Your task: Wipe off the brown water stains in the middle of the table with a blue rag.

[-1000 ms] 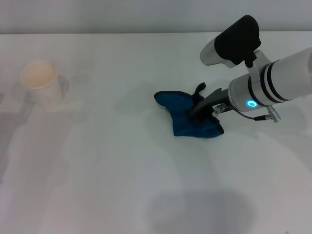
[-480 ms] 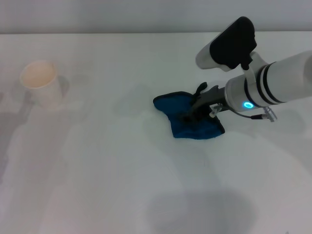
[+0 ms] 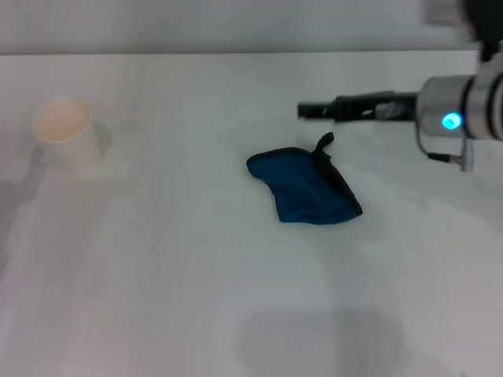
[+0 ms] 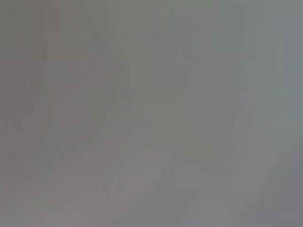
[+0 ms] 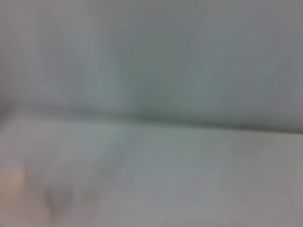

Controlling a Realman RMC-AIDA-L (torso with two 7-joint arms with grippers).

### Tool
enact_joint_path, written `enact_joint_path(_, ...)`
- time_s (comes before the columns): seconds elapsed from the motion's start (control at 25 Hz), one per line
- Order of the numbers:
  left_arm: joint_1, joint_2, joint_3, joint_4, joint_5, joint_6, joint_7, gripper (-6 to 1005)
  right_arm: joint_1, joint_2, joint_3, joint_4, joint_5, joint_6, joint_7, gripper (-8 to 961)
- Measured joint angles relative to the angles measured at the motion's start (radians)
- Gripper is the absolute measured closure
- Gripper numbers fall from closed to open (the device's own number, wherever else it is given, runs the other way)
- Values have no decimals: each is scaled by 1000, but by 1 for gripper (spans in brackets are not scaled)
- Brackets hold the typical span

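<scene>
The blue rag [image 3: 305,189] lies crumpled on the white table [image 3: 196,298] a little right of the middle, its black loop [image 3: 322,144] sticking up at the far edge. My right gripper [image 3: 302,110] hangs in the air beyond the rag, pointing left, open and empty, clear of the cloth. No tan blotch of brown water stains shows on the tabletop in the head view. My left gripper is out of view. The left wrist view shows only blurred grey surface; the right one shows the table's far edge against the wall, blurred.
A white paper cup [image 3: 67,141] stands upright at the far left of the table. The right arm's white body [image 3: 464,110] reaches in from the right edge. Grey shadows lie on the near part of the table.
My right gripper has let go of the rag, lifted and drawn back toward the far right. The rag stays where it was left.
</scene>
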Motion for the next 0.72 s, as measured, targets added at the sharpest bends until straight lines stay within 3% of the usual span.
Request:
enact_joint_path(0.04,0,0,0,0,0,0,0,119,-10,0,28,12,63,-8,-1,118)
enact_joint_path(0.2,0,0,0,0,0,-1,0,120,-38,-2,190,129,370,-96,-29,81)
enact_joint_path(0.36,0,0,0,0,0,-1,0,120,-22,-3,391,353,703,-349,-237,89)
enact_joint_path(0.52,-1,0,0,0,0,-3,0,120,-13,3,515,614,1063,-588,-591,97)
enact_joint_path(0.72,-3,0,0,0,0,-4,0,119,-20,12,515,811,1336,-653,-1159,108)
